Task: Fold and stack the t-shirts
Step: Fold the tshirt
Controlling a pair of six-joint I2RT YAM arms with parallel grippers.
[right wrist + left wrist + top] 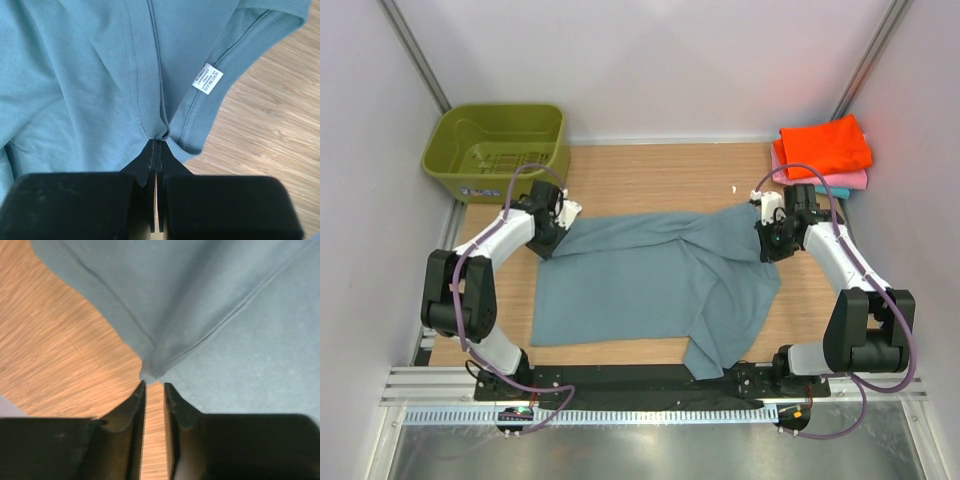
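Item: blue-grey t-shirt (650, 280) – spread across the middle of the wooden surface (650, 180), rumpled on its right side, where a fold runs down towards the near edge.

Left fingers (134, 410): we record them slightly apart, with a strip of bare wood showing through the gap. A pointed corner of the shirt lies just ahead of the tips. We cannot tell whether it touches the left tip, but no cloth sits between them.

Right fingers (142, 167): together, clamped on a pinch of the same shirt beside its neckline seam. The cloth gathers into creases at the tips, and a white label (206, 78) lies just beyond, its print too small to read.

Other stock: orange t-shirt (825, 145), folded, on top of a pink t-shirt (855, 181) in the far right corner. Of the teal t-shirt (840, 192) we see only a sliver beneath them.

Olive-green basket (495, 150): far left corner, close to the blue-grey shirt.

Obscured: both wrist views crop the shirt.
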